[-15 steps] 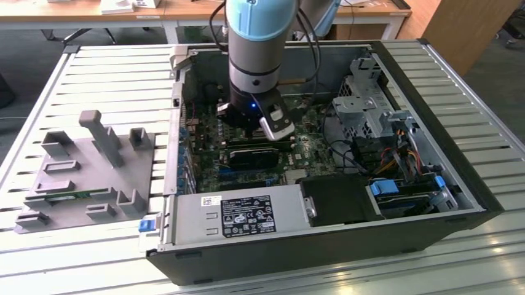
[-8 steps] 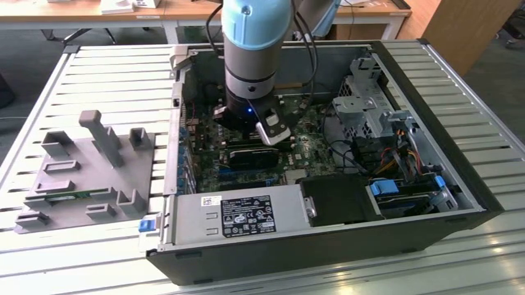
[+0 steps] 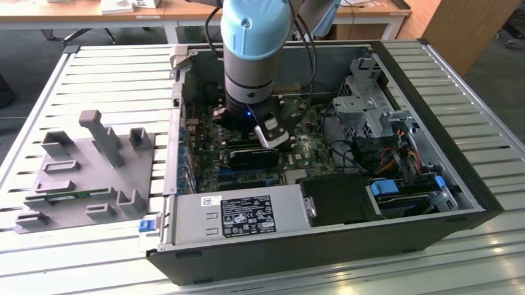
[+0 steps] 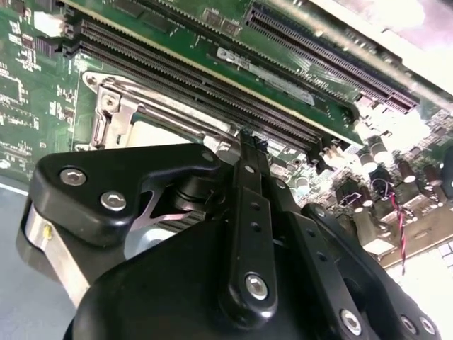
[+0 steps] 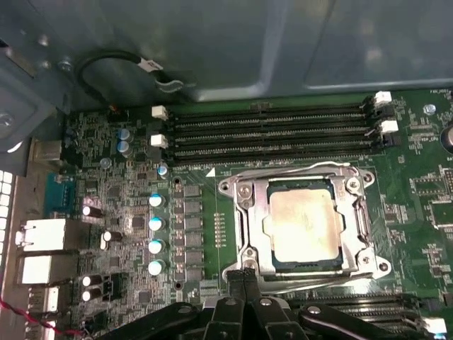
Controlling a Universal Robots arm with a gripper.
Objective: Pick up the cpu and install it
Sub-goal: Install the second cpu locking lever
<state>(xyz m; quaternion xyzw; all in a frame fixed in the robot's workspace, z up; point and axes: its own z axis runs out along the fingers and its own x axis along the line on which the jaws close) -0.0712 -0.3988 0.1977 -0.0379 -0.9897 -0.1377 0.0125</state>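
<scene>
The cpu (image 5: 304, 223), a flat square chip with a pale metal top, lies flat inside the silver socket frame (image 5: 241, 212) on the green motherboard (image 5: 113, 191). My gripper (image 5: 241, 275) hangs just beside the socket's edge, apart from the chip, its two black fingers pressed together with nothing between them. In the second wrist view the shut fingers (image 4: 249, 152) point at the socket frame (image 4: 113, 106), and a pale patch of the cpu (image 4: 152, 133) shows behind the gripper body. In the exterior view the gripper (image 3: 271, 138) is down inside the open computer case (image 3: 443, 141).
Several black memory slots (image 5: 269, 131) run along one side of the socket. Capacitors (image 5: 156, 234) and rear ports (image 5: 42, 237) stand near it. Cables and a drive cage (image 3: 369, 104) fill the case's right in the exterior view. A grey fixture tray (image 3: 90, 166) sits on the slatted table to its left.
</scene>
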